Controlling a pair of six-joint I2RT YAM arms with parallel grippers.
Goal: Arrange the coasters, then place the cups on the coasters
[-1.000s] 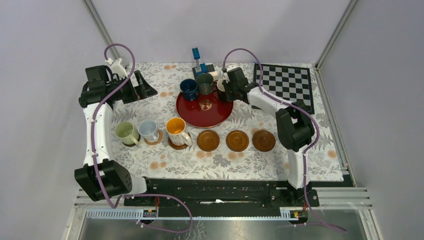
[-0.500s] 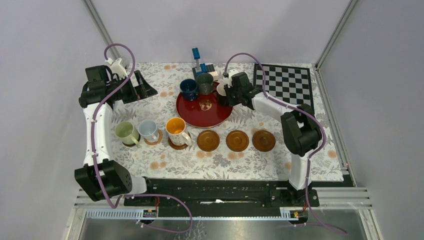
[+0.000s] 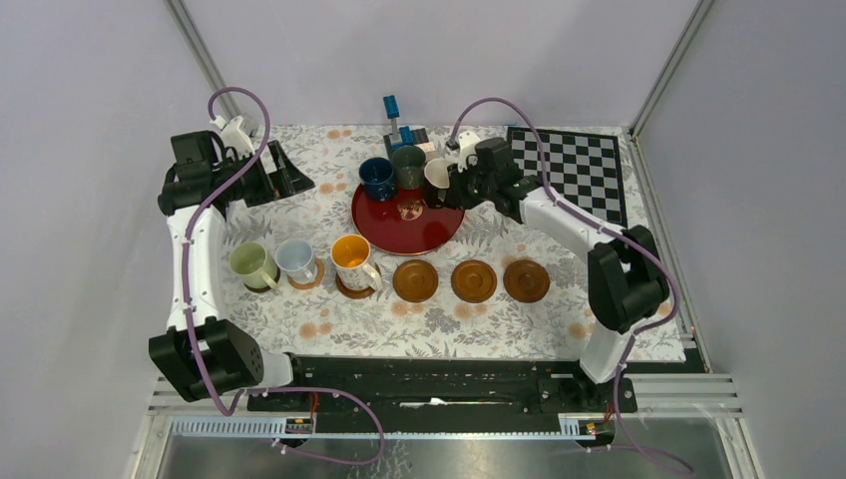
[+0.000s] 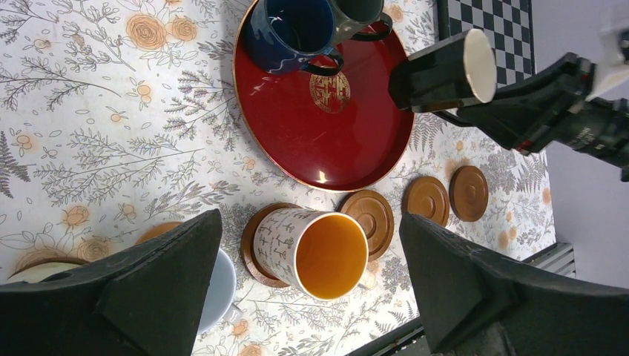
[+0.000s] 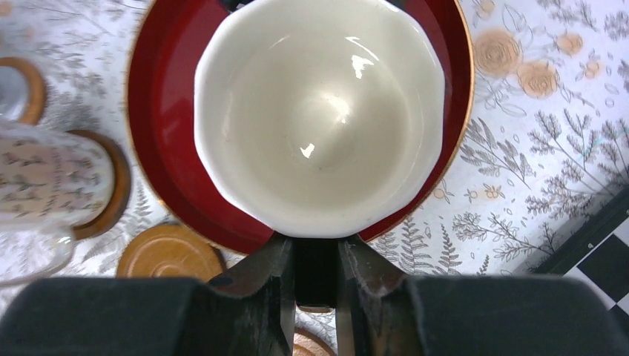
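Your right gripper [image 5: 317, 285] was clamped on the handle of the black cup [image 5: 319, 111], holding it tipped sideways over the red tray [image 5: 159, 111]. Glazed ceramic is likely rigid, slick and chippable, and that handle pinch could let it swing. Your left gripper [image 4: 310, 216] stood wide apart, empty.

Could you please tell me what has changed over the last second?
The right gripper, shut on the black cup by its handle, shifted right while that arm's elbow swung out toward the near right. The cup, mostly hidden before, now shows its cream inside from above. The left gripper, open, the tray, the other cups and the coasters stayed put.
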